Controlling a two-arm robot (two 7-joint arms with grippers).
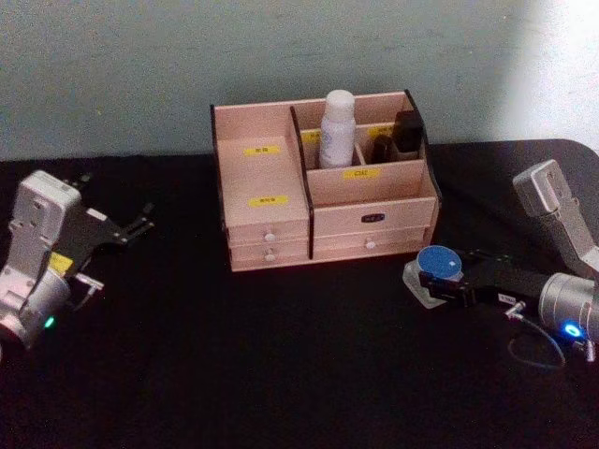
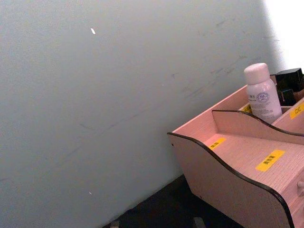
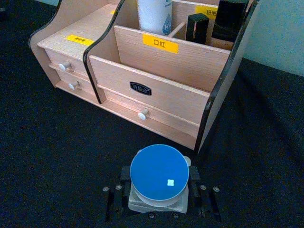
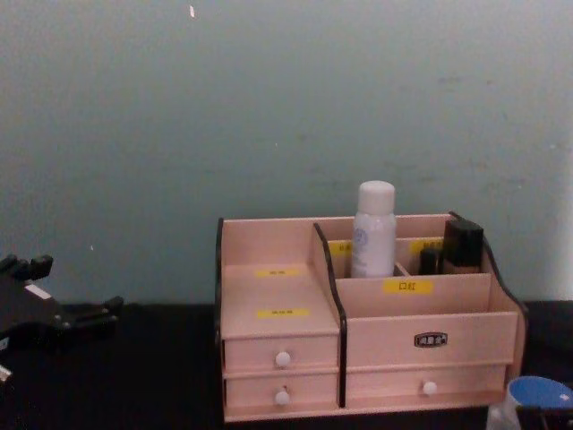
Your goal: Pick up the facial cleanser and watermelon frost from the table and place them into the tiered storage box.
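Tools: R tool point(image 1: 440, 282) clamps watermelon frost point(image 1: 437, 262) low on table point(image 1: 281, 374); L tool point(image 1: 140, 220) wide, parked.

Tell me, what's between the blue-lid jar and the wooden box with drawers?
Nothing but bare black table. In the right wrist view, the watermelon frost sits just in front of the tiered storage box, apart from it.

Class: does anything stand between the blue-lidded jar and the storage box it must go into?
Nothing visible lies between the watermelon frost, clamped by the right gripper, and the tiered storage box. Only the box's front wall rises ahead; the facial cleanser occupies one back compartment. The left gripper sits far left.
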